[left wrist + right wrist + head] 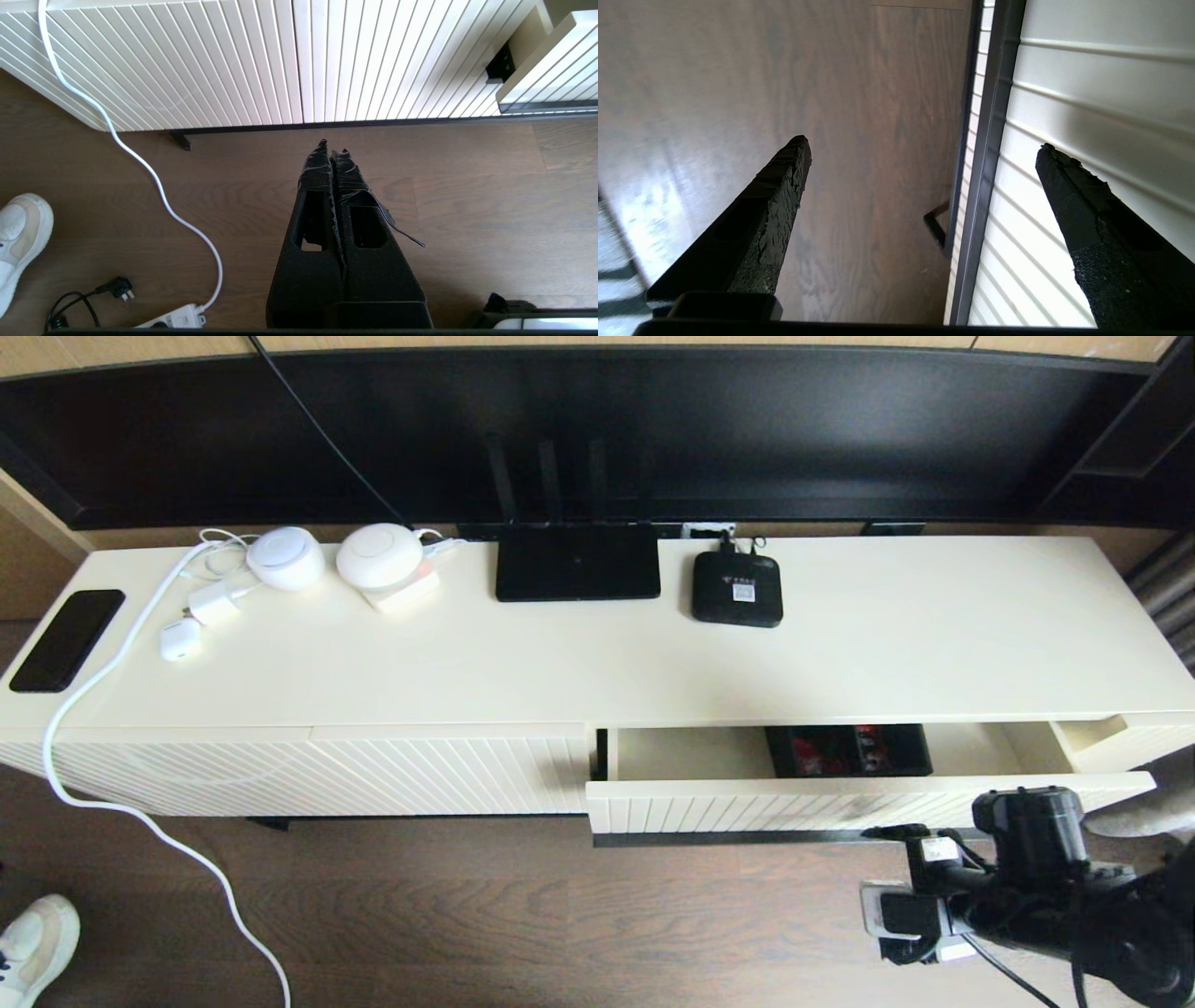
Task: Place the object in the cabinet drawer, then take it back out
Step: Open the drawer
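drawer (840, 801) pulled partly out, ribbed front with dark handle strip (987, 154) along its lower edge. box (848, 750) sits inside, toward the back, behind and above the right gripper (922, 154). right gripper low in front of the drawer face, fingers spread wide, straddling the strip, holding nothing. left gripper (332, 148) over the floor (467, 196), short of the cabinet's closed panel (187, 60), fingers pressed together, empty.
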### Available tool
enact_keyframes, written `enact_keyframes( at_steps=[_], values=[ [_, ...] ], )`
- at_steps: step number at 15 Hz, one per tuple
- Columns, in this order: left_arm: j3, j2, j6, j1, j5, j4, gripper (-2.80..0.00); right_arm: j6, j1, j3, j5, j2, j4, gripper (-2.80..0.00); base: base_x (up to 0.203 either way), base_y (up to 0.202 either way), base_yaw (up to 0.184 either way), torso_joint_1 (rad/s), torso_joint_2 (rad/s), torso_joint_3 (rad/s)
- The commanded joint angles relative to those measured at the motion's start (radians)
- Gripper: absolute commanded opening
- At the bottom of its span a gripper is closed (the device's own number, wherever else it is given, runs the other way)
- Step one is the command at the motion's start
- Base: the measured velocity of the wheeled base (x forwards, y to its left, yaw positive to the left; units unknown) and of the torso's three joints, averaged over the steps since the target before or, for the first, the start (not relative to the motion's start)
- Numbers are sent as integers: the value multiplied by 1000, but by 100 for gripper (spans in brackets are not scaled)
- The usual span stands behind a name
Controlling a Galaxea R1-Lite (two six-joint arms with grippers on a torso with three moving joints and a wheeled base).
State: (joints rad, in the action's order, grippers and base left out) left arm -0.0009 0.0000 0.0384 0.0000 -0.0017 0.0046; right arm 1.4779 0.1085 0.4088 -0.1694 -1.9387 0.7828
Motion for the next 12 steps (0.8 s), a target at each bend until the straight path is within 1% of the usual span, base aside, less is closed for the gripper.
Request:
enact_keyframes(
  at_steps=[1, 6, 7, 8, 9, 12],
  values=[
    [1, 0, 0, 0, 0, -1, -280, 8, 0, -25, -7, 161, -85, 0, 0, 0, 0, 0, 0, 0],
    [1, 0, 0, 0, 0, 0, -280, -2, 0, -31, -22, 478, -517, 0, 0, 0, 0, 0, 0, 0],
    [1, 1, 0, 0, 0, 0, -280, -16, 0, -32, -22, 542, -596, 0, 0, 0, 0, 0, 0, 0],
    [0, 2, 0, 0, 0, 0, -280, -49, 0, -23, -22, 603, -683, 0, 0, 0, 0, 0, 0, 0],
    [1, 1, 0, 0, 0, 0, -280, -124, 0, -2, -23, 654, -768, 0, 0, 0, 0, 0, 0, 0],
    [1, 0, 0, 0, 0, 0, -280, -479, 3, 128, -28, 762, -992, 0, 0, 0, 0, 0, 0, 0]
  ],
)
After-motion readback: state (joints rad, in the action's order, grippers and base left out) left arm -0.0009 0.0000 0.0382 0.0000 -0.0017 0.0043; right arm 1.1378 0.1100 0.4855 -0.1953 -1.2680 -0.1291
